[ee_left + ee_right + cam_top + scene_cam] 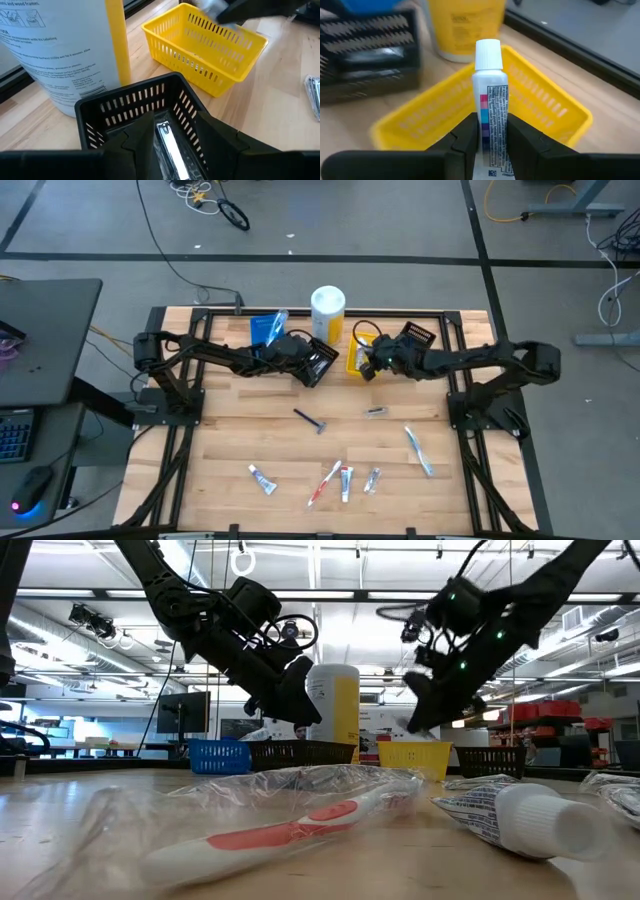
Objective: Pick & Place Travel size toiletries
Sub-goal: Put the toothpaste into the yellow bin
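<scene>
several toiletries still lie on the near bench [230, 440]: a red toothbrush [324, 483], small tubes [262, 479], a pale toothbrush [418, 450], a razor [309, 420]. farther back, the right claw [489, 132] grips a white tube [490, 100] over the yellow bin [560, 107]. the left claw [170, 132] is open over a silvery packet [167, 145] in the black bin [130, 100]. sorting looks roughly mid-way.

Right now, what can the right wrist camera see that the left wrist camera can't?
Only the right wrist view clearly shows the right gripper shut on a small white tube, cap up, over the yellow bin. Only the left wrist view shows the left gripper open above a wrapped silvery item in the black bin. Both show the yellow bin, the black bin and the tall white-and-yellow cylinder.
</scene>
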Controlling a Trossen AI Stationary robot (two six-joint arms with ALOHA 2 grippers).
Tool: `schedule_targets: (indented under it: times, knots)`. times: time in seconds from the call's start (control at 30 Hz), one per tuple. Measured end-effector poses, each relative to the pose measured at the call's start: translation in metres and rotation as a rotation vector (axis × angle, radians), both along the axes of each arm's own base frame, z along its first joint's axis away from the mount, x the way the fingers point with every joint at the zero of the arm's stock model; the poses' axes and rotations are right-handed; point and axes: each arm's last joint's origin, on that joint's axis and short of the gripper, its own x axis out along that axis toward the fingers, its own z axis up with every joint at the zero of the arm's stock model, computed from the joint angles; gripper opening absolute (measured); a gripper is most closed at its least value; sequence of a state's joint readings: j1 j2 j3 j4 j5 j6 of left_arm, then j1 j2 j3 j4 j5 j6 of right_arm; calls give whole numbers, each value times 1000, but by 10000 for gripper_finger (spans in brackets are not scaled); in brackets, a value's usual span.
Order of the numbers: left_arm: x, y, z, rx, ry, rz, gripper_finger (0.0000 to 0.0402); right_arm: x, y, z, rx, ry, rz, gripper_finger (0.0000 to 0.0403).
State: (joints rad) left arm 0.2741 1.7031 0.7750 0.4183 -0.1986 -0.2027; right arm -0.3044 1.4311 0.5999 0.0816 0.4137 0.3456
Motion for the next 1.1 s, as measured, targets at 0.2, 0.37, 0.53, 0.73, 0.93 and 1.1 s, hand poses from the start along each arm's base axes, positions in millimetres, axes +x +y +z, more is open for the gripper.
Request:
schedule_targets:
  times: [0.2, 0.37, 0.53, 0.73, 0.93, 1.1]
  knots:
    - [0, 0, 0, 18, 10, -11, 152, 9, -13, -18, -28, 30, 63, 99]
    - [0, 0, 0, 16, 9, -10, 152, 10, -21, -21, -2, -4, 59, 99]
    - [0, 0, 0, 15, 9, -9, 152, 9, -24, -21, 10, -8, 59, 99]
    - [0, 0, 0, 12, 7, -7, 152, 12, -14, -24, 106, -15, 210, 99]
    - [0, 0, 0, 1, 1, -1, 153, 6, -24, -20, -7, 30, 95, 99]
    - [0, 0, 1, -2, -15, 3, 153, 5, -24, -22, 66, 18, 107, 99]
